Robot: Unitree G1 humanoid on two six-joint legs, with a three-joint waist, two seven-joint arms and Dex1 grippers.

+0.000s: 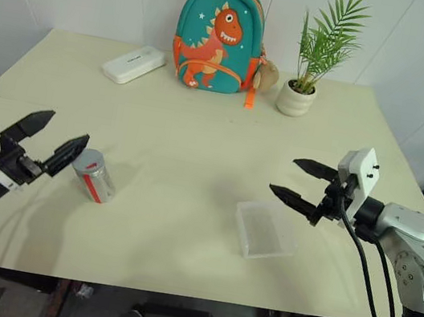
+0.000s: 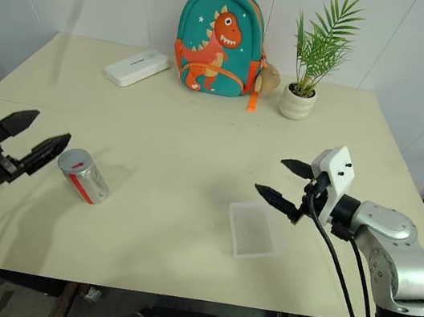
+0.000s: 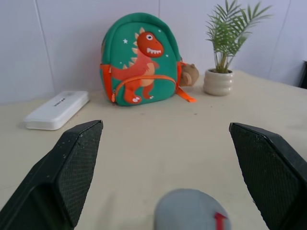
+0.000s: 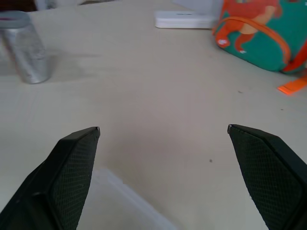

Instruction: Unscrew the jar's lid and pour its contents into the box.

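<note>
Pale tabletop [image 1: 196, 156] with bare room between the jar [image 1: 95, 176], lid [image 1: 89, 161] on, upright near the front-left edge, and the transparent box [image 1: 265, 230] near the front edge. Left gripper [image 1: 45, 142], fingers spread, hovers just beside the jar; right gripper [image 1: 299, 181], spread wide, hovers over the box, pointing inward.

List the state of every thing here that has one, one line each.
jar: upright on the table, lid on, not held
lid: on the jar
box: open, empty, flat on the table
left gripper: open, beside the jar
right gripper: open, above the box
backpack: upright, zipped
</note>
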